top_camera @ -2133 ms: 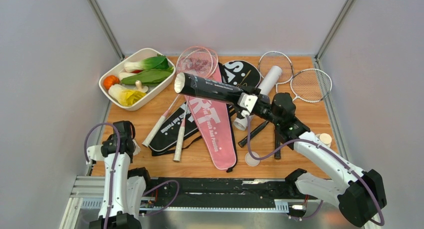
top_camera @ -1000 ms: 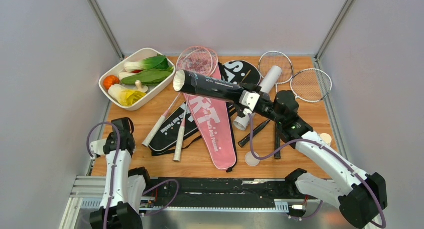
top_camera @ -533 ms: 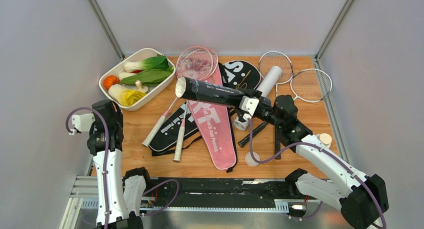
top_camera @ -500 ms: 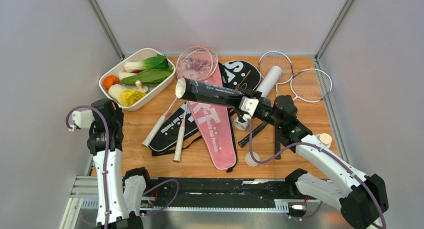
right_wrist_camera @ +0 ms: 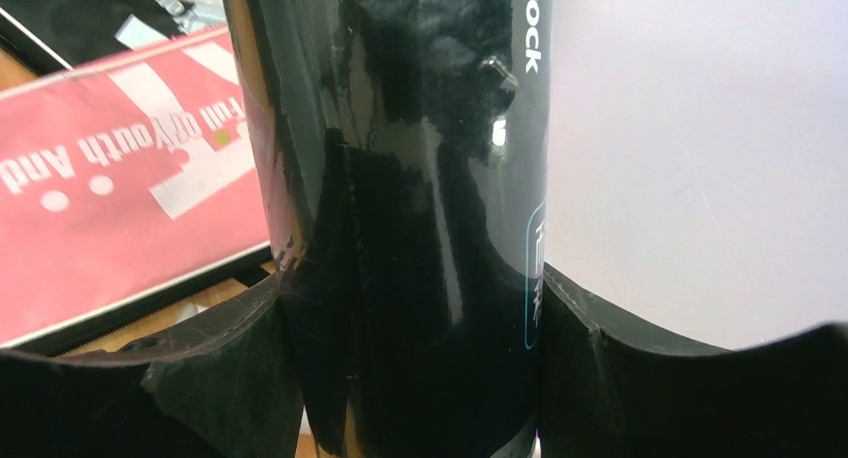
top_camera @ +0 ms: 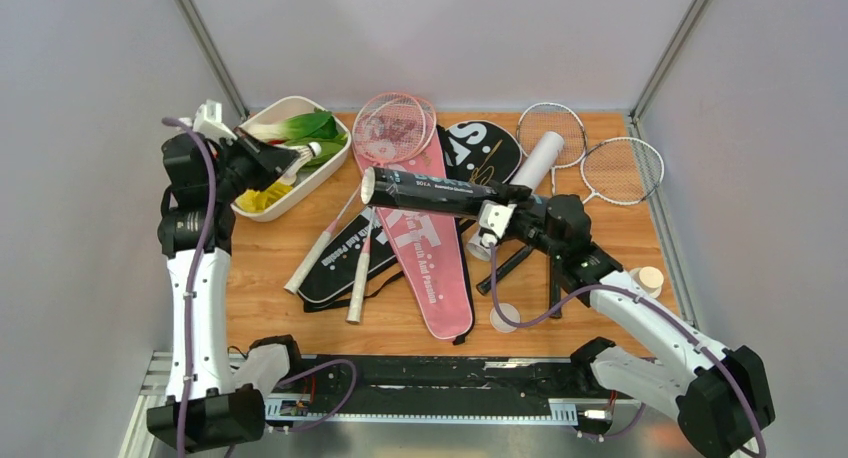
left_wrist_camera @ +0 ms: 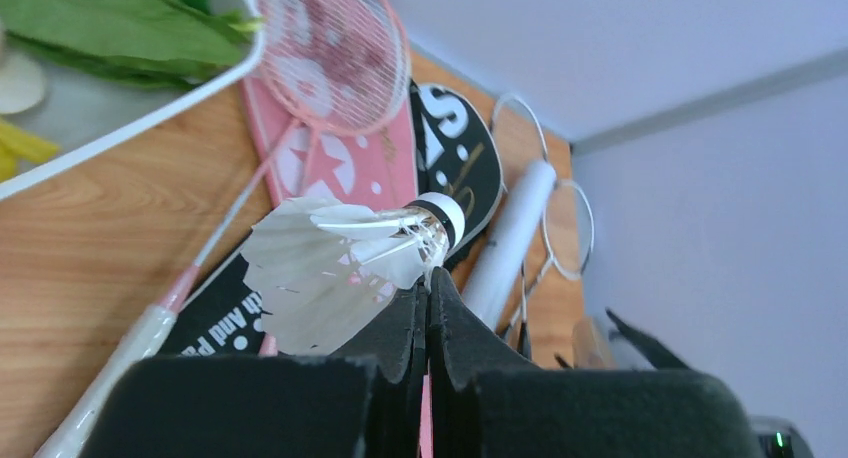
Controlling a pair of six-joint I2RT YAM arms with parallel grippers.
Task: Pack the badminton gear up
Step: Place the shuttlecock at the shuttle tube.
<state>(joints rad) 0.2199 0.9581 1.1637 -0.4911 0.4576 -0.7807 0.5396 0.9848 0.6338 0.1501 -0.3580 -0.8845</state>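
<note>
My left gripper (top_camera: 272, 158) is raised over the white dish and is shut on the feather skirt of a white shuttlecock (top_camera: 300, 155), whose cork points right. In the left wrist view the shuttlecock (left_wrist_camera: 340, 263) sits just above the closed gripper (left_wrist_camera: 428, 290). My right gripper (top_camera: 508, 214) is shut on a long black tube (top_camera: 430, 190) held in the air, its open end (top_camera: 367, 185) facing left toward the shuttlecock. In the right wrist view the tube (right_wrist_camera: 400, 158) fills the space between both fingers (right_wrist_camera: 225, 348). Pink rackets (top_camera: 392, 123) lie on a pink cover (top_camera: 430, 258).
A white dish (top_camera: 300, 193) of vegetables stands at the back left. A black cover (top_camera: 335, 273), a white tube (top_camera: 538, 160) and two silver rackets (top_camera: 622, 170) lie on the table. A small white lid (top_camera: 504, 318) and a tan-capped bottle (top_camera: 650, 276) sit at the right front.
My left arm has risen from the front left of the table and swung back over the dish with the shuttlecock. The black tube has shifted slightly right and levelled.
</note>
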